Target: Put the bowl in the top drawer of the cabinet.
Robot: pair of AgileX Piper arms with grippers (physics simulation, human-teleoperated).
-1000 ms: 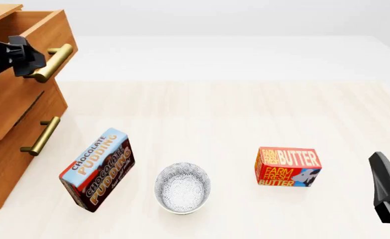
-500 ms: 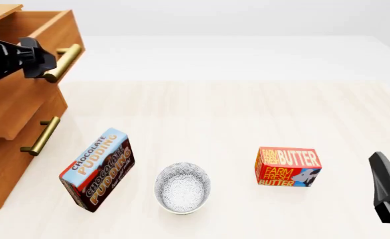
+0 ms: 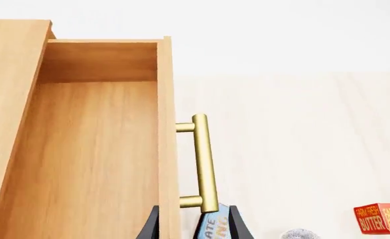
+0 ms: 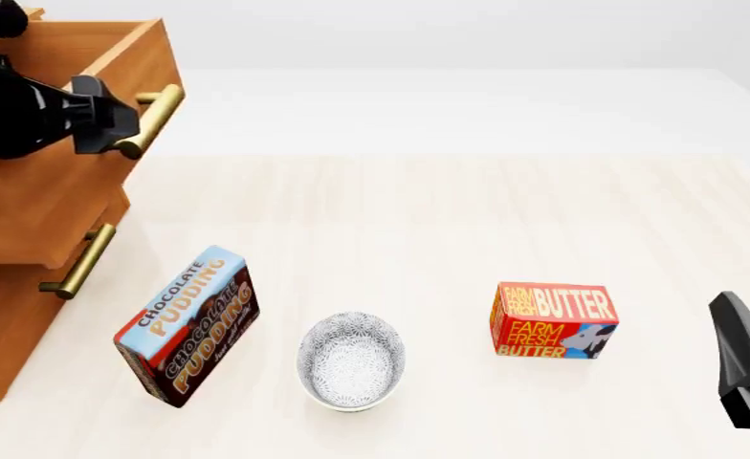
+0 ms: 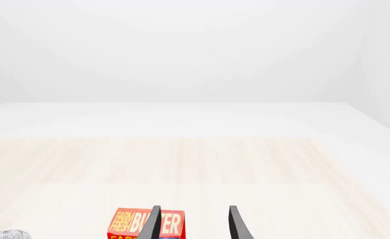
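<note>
2 smooth brass bar handles are showing on the light-brown wooden cabinet point(image 4: 5, 316) at the frame's left edge. The left gripper point(image 4: 118, 120) is pulling the top drawer point(image 4: 88, 72) open, upper left. The glossy speckled round bowl point(image 4: 351, 360) is sitting lower centre. The right gripper point(image 5: 193, 221), lower right, is holding its fingers apart.

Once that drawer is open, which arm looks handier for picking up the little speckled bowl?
Probably the right. The right gripper hangs free and open near the bowl, while the left gripper is busy at the top drawer handle.
</note>
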